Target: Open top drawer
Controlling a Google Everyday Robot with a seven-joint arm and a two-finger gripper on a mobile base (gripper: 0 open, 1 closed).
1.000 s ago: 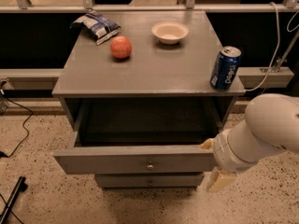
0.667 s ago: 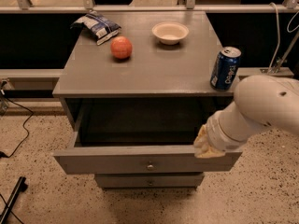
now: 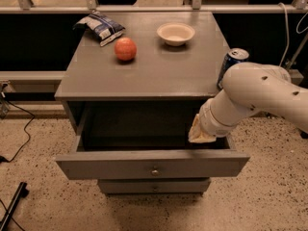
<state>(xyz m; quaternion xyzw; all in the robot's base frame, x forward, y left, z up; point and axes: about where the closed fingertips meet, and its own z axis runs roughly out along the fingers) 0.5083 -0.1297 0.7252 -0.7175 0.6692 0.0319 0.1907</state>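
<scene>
The top drawer [image 3: 120, 165] of the grey cabinet stands pulled far out, its wide grey front low in the view with a small round metal knob [image 3: 155, 172] at centre. Its deep dark box [image 3: 139, 124] looks empty. My white arm [image 3: 255, 93] reaches in from the right, and the gripper [image 3: 199, 131] with its tan-coloured end hangs over the drawer's right front part, above the drawer's inside. It touches nothing that I can see.
On the cabinet top [image 3: 159, 71] lie a chip bag [image 3: 100, 27], a red apple [image 3: 125, 48], a white bowl [image 3: 176, 33] and a blue can [image 3: 232, 61] at the right edge, close to my arm. A lower drawer front [image 3: 154, 186] shows below. Cables [image 3: 19, 143] run on the floor at left.
My arm and gripper have moved left and back, from beside the drawer's right front corner to above its right front part. The drawer stays open as before.
</scene>
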